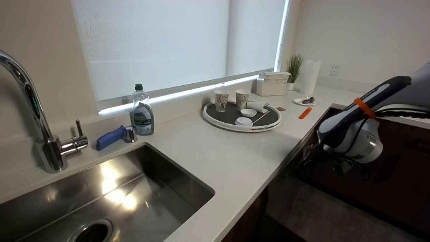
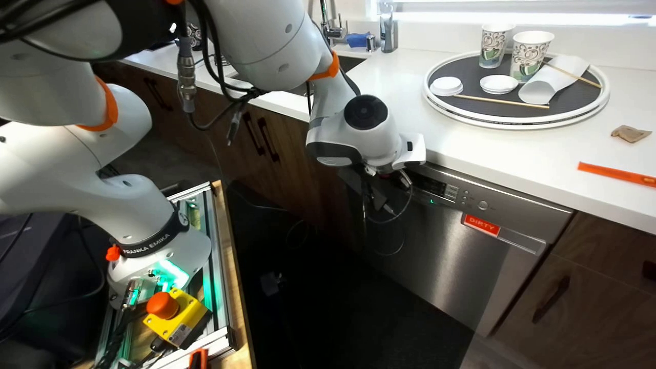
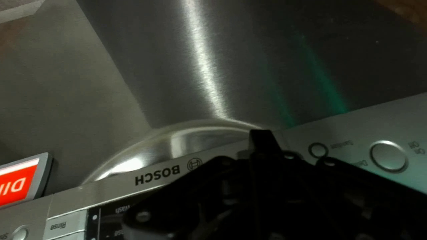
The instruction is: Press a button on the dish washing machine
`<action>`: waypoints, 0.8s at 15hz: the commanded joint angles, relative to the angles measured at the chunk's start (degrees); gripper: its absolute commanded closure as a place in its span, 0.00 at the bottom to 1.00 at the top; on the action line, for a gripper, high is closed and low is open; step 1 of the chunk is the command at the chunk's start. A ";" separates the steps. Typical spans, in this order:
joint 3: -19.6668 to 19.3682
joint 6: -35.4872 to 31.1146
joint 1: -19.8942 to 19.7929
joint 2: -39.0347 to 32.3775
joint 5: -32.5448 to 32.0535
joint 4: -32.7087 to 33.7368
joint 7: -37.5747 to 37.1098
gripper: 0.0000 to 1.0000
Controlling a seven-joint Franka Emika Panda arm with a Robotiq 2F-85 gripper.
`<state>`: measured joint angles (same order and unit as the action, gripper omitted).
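Claw (image 3: 261, 137) pressed together, looks empty, near dishwasher (image 2: 451, 251) buttons (image 3: 388, 156). Can't tell which one's target; I'd line up square, push slow, ease off once it gives.

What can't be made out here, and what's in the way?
Dishwasher's control panel, wrist view: middle hidden by the gripper; whether it touches the panel can't be told.
Red sign, wrist view: cut off by the left edge.
Round button, in an exterior view: lettering beside it too small to read.
Tap, in an exterior view: spout cut off by the left edge.
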<state>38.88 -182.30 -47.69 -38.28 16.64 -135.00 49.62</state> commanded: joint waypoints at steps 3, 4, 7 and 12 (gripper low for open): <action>-2.14 3.91 0.09 0.49 -14.08 -1.06 -7.44 1.00; -1.96 3.80 -0.28 0.42 -15.38 -1.06 -8.12 1.00; -1.25 2.67 -1.40 0.46 -18.39 -1.23 -10.04 1.00; -0.55 2.07 -2.92 0.70 -21.54 -1.41 -12.24 1.00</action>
<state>37.50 -179.89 -48.98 -38.14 -1.78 -135.62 40.21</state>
